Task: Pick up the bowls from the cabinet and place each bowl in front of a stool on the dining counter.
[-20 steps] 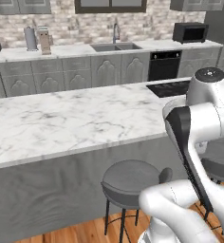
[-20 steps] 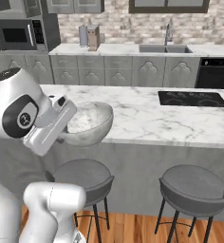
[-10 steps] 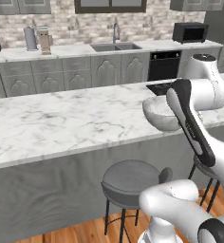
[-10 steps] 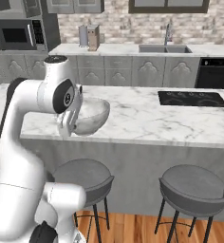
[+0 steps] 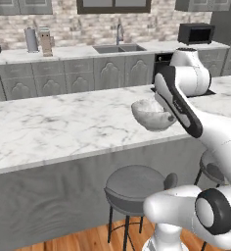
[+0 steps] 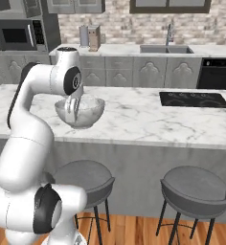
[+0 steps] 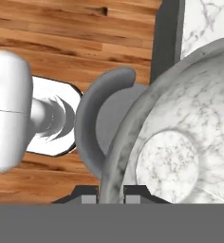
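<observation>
The grey-white marbled bowl (image 5: pixel 150 116) (image 6: pixel 87 109) hangs low over the front part of the dining counter (image 5: pixel 63 127) (image 6: pixel 143 119). My gripper (image 6: pixel 71 114) (image 7: pixel 110 192) is shut on its near rim, one finger inside and one outside. In the hand view the bowl (image 7: pixel 180 152) shows from above, with a grey stool (image 7: pixel 102 118) under it beside the counter's edge (image 7: pixel 204 19). That stool (image 5: pixel 137 184) (image 6: pixel 84 174) stands right in front of the bowl's spot. The cabinet is out of view.
A second stool (image 6: pixel 196 186) stands to the right. A black cooktop (image 6: pixel 194 99) lies in the counter's far right part. The back worktop carries a sink (image 6: pixel 165 48), a microwave (image 6: pixel 16 34) and jars (image 5: pixel 39 41).
The arm has reached forward from close to the base, carrying the bowl out over the counter, and the bowl has turned from tilted to upright.
</observation>
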